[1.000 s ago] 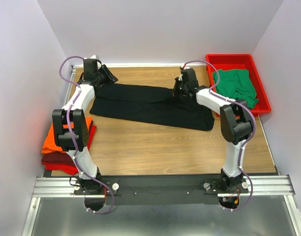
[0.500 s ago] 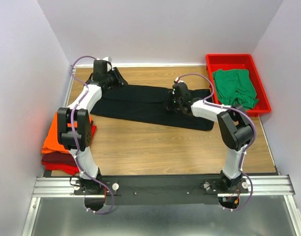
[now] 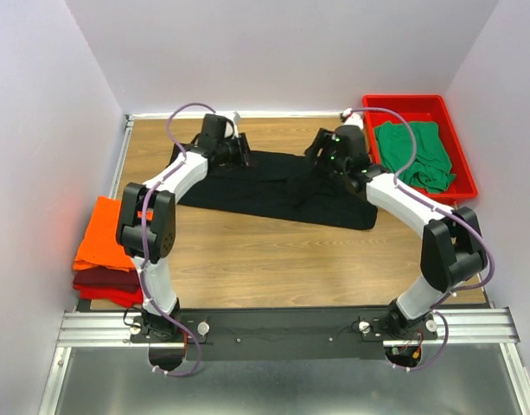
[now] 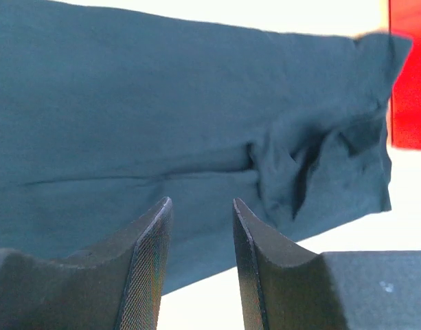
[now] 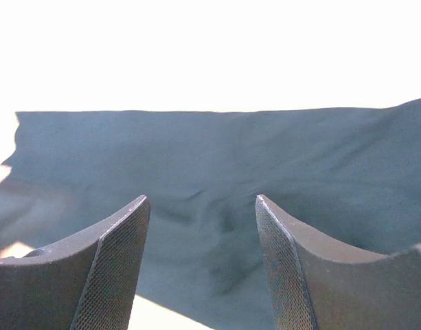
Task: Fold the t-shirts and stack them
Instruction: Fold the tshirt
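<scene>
From above and behind the arm bases (image 3: 161, 322), one camera looks down on the whole table (image 3: 273, 259). Both wrist cameras peer forward, close over the black t-shirt (image 3: 265, 190), which all three show.

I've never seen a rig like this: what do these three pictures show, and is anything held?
Two robot arms are mounted on a metal rail at the front edge of a wooden table, each ending in a two-finger gripper. The wide picture looks down from above; the other two come from cameras on the wrists, showing the left gripper and right gripper close up. A black t-shirt lies spread on the table. An orange t-shirt sits on a dark red t-shirt at the left edge; a green t-shirt lies in a red tray. Both grippers are open by the black cloth, holding nothing.
</scene>
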`<state>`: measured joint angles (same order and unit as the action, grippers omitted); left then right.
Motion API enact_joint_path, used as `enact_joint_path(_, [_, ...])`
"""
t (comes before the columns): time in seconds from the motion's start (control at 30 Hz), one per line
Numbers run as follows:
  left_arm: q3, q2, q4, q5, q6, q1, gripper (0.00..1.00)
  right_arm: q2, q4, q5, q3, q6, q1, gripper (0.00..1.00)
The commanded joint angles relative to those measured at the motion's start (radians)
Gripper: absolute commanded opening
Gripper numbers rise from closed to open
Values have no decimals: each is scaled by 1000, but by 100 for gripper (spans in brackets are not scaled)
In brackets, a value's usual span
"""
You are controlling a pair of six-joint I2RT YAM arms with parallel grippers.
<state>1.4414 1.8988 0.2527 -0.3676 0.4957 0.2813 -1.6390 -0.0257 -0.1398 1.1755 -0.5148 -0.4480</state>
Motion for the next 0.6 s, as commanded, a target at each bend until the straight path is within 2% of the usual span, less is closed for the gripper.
enact_joint_path(0.0, [17, 26, 39, -8, -46, 64, 48, -51, 69, -32, 21, 58, 83, 70])
enact_joint_path(0.4, [30, 111, 40, 10, -51, 231, 49, -208, 96, 17, 130, 118, 94, 68])
enact_joint_path(0.53, [47, 134, 42, 12, -43, 262, 49, -239, 102, 36, 136, 105, 92, 64])
enact_joint_path(0.57, [50, 138, 42, 12, -43, 269, 49, -242, 102, 34, 136, 105, 94, 60])
